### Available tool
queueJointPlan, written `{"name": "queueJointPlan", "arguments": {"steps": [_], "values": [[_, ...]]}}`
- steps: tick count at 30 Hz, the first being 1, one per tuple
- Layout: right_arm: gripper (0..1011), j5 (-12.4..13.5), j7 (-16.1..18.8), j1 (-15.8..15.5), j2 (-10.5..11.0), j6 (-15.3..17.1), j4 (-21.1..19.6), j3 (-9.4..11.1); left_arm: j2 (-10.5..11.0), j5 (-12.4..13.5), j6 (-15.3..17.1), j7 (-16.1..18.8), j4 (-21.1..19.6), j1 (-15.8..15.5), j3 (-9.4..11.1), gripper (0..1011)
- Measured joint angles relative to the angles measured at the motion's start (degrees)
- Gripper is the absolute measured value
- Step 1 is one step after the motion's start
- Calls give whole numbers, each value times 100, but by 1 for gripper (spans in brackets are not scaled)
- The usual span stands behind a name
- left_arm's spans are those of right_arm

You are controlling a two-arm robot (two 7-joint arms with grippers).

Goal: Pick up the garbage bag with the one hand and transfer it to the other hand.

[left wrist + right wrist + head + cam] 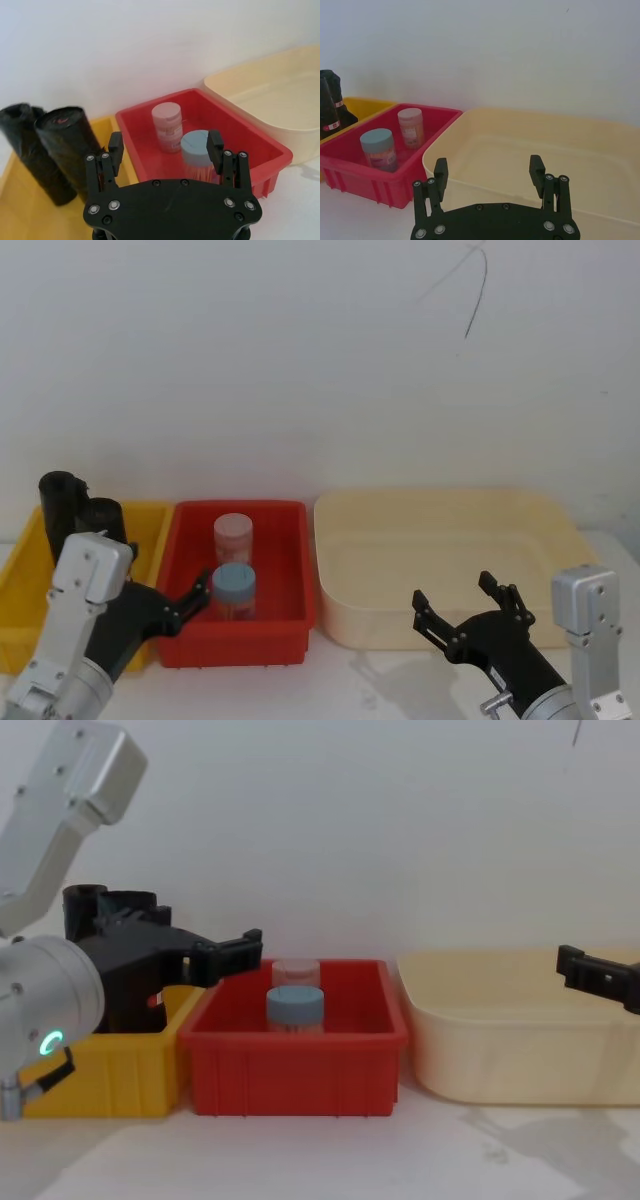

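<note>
Fingers wide on left gripper (188,605) & right gripper (452,593); garbage bag (65,147) stands in yellow bin (16,585) w/ 2nd roll (21,132) alongside.

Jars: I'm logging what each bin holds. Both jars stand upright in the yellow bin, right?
Not quite. Both jars stand upright, but in the red bin, not the yellow one. The head view shows it, with the yellow bin right beside the red one.
</note>
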Motion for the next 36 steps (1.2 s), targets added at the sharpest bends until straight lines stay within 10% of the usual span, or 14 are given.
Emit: {"name": "queueJointPlan", "arguments": {"steps": [17,36], "values": [[1000,0,0,0,0,0,0,0,-85,-664,856,165,-421,247,-651,1001],[1000,0,0,0,0,0,0,0,88,-770,1094,-216,-238,13,-832,1001]]}}
